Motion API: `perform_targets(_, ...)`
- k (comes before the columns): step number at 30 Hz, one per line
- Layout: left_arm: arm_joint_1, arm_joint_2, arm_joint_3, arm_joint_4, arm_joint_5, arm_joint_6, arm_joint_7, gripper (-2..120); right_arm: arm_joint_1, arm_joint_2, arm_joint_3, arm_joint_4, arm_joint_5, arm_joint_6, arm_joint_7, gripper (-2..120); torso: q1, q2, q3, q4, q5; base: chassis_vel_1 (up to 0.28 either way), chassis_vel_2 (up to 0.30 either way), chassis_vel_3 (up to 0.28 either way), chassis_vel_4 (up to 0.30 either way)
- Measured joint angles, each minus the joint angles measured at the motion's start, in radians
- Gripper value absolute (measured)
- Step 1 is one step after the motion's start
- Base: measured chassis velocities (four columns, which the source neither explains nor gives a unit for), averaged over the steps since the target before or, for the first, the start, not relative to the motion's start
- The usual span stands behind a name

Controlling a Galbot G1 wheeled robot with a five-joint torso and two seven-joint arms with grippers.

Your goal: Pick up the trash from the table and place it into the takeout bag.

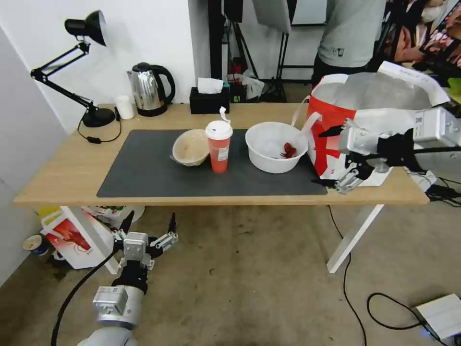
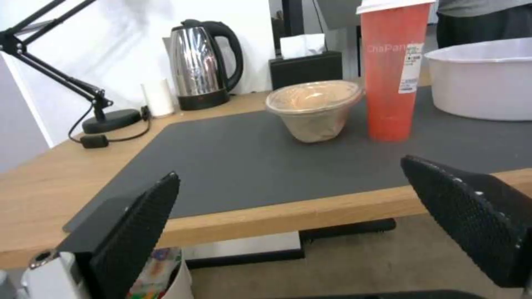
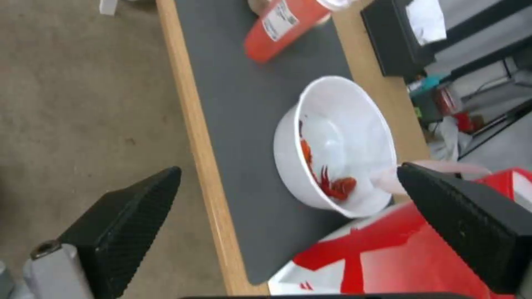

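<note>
At the far left of the light-wood table (image 1: 57, 185) a black desk lamp (image 1: 86, 72) stands, with a small white cup (image 1: 125, 106) and a steel kettle (image 1: 149, 89) beside it along the far edge. Below the near edge, over the floor, the left gripper (image 1: 149, 223) hangs with its fingers spread wide and nothing between them. It points forward toward the tabletop.

On the dark grey mat (image 1: 144, 173) the trash sits in a row. The beige pulp bowl (image 1: 190, 146) sits on its base, just beside the upright red cup (image 1: 219, 146) with its white lid. To the right of the cup is the white plastic bowl (image 1: 276, 146), holding red scraps (image 1: 288, 150). Behind them on the far edge is the black tissue box (image 1: 209, 100).

At the right end of the table stands the takeout bag (image 1: 336, 120), its mouth open and the silver lining showing. The right gripper (image 1: 331, 156) hovers in front of the bag's red panel, near the white bowl, with its fingers apart and holding nothing.
</note>
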Motion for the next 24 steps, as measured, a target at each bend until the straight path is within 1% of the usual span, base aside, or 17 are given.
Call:
perform_targets(4,0.000,0.000,0.000,0.000,0.000,0.000,0.000,100,-0.004,0.004,0.006,-0.047,-0.004,-0.003,-0.022,100,0.000,0.000,0.000,-0.0001,-0.0001,0.000,0.000,0.000,0.000)
perform_targets(7,0.000,0.000,0.000,0.000,0.000,0.000,0.000,100,-0.018,-0.011,0.029,-0.106,-0.011,-0.006,-0.055,100,0.000,0.000,0.000,0.0000,-0.0002,0.000,0.000,0.000,0.000)
perform_targets(8,0.000,0.000,0.000,0.000,0.000,0.000,0.000,100,-0.018,-0.011,0.029,-0.106,-0.011,-0.006,-0.055,100,0.000,0.000,0.000,0.0000,-0.0002,0.000,0.000,0.000,0.000)
perform_targets(11,0.000,0.000,0.000,0.000,0.000,0.000,0.000,100,-0.037,-0.040,0.052,-0.145,-0.034,-0.007,-0.100,100,0.000,0.000,0.000,0.0000,-0.0004,0.000,0.000,0.000,0.000)
perform_targets(14,0.000,0.000,0.000,0.000,0.000,0.000,0.000,100,-0.053,-0.061,0.071,-0.142,-0.045,-0.006,-0.117,100,0.000,0.000,0.000,-0.0003,-0.0003,0.000,0.000,0.000,0.000)
perform_targets(16,0.000,0.000,0.000,0.000,0.000,0.000,0.000,100,-0.121,-0.078,0.149,-0.121,-0.042,-0.007,-0.106,100,0.000,0.000,0.000,-0.0002,-0.0006,0.000,0.000,0.000,0.000)
perform_targets(17,0.000,0.000,0.000,0.000,0.000,0.000,0.000,100,-0.121,-0.078,0.149,-0.121,-0.042,-0.007,-0.106,100,0.000,0.000,0.000,-0.0002,-0.0006,0.000,0.000,0.000,0.000)
perform_targets(19,0.000,0.000,0.000,0.000,0.000,0.000,0.000,100,-0.218,-0.080,0.260,-0.085,-0.015,-0.020,-0.059,100,0.000,0.000,0.000,0.0002,-0.0004,0.000,0.000,0.000,0.000)
perform_targets(20,0.000,0.000,0.000,0.000,0.000,0.000,0.000,100,-0.218,-0.080,0.260,-0.085,-0.015,-0.020,-0.059,100,0.000,0.000,0.000,0.0002,-0.0004,0.000,0.000,0.000,0.000)
perform_targets(22,0.000,0.000,0.000,0.000,0.000,0.000,0.000,100,-0.297,-0.077,0.352,-0.056,0.022,-0.030,-0.011,100,0.000,0.000,0.000,0.0003,-0.0008,0.000,0.000,0.000,0.000)
perform_targets(23,0.000,0.000,0.000,0.000,0.000,0.000,0.000,100,-0.325,-0.073,0.379,-0.043,0.040,-0.034,0.009,100,0.000,0.000,0.000,0.0004,-0.0008,0.000,0.000,0.000,0.000)
perform_targets(24,0.000,0.000,0.000,0.000,0.000,0.000,0.000,100,-0.351,-0.066,0.404,-0.022,0.057,-0.035,0.033,100,0.000,0.000,0.000,0.0003,0.0000,0.000,0.000,0.000,0.000)
